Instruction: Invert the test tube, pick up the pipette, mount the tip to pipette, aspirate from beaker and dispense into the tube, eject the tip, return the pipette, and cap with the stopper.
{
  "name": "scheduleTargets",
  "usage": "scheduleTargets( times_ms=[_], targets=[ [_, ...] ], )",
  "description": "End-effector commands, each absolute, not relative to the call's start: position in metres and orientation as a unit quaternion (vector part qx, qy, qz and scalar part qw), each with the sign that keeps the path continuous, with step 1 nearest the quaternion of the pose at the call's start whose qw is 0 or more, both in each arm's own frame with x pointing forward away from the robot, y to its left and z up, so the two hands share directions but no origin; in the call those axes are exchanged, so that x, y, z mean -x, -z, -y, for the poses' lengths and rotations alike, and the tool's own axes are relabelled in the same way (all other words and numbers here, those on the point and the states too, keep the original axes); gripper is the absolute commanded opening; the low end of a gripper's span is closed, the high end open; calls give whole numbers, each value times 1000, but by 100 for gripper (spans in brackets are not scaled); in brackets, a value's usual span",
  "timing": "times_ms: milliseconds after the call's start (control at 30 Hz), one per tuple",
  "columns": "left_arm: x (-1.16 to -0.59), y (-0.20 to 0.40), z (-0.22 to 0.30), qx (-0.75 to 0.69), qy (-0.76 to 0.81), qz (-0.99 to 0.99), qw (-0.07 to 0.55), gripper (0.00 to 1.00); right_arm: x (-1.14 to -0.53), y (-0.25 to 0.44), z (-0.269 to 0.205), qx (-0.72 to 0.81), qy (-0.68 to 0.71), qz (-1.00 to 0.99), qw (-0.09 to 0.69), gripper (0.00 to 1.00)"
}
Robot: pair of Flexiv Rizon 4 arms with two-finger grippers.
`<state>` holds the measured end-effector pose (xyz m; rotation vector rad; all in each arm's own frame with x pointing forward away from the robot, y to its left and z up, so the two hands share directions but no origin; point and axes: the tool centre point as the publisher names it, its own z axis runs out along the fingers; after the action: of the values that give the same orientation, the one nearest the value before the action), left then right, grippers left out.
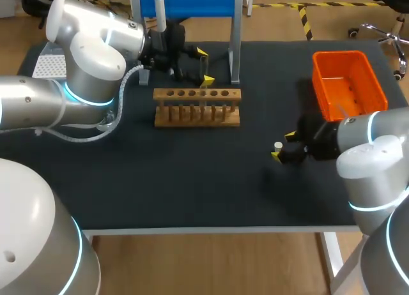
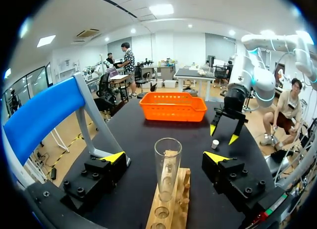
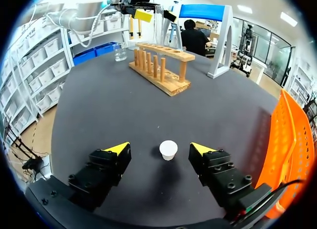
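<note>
Right gripper point(image 3: 159, 148): jaws apart, astride the stopper point(image 3: 168, 149) standing on the table point(image 3: 124, 115), evidently poised to take it for capping. Left gripper point(image 2: 165, 157): jaws apart, flanking the tube point(image 2: 167, 164) without contact. The tube stands mouth up in the rack point(image 2: 181, 199).

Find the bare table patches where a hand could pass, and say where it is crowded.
Bare: the broad front strip between the wooden rack and the near edge of the table; also the gap between rack and orange bin. Crowded: behind the rack, by the left gripper and blue stand.
</note>
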<state>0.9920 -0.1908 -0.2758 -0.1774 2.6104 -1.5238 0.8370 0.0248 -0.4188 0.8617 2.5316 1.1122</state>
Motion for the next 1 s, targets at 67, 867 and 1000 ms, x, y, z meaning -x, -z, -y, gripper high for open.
scheduleTargets(
  times_ms=[67,867,1000],
  targets=[
    [-992,277,191,58,504,-860,58,100,-839,425,-31,-296,-378,-867,133,74],
    [-992,277,191,58,504,-860,58,100,-848,429,-30,-308,-371,-864,148,59],
    [-992,277,191,58,504,-860,58,100,-849,429,-30,-310,-371,-862,151,57]
  ],
)
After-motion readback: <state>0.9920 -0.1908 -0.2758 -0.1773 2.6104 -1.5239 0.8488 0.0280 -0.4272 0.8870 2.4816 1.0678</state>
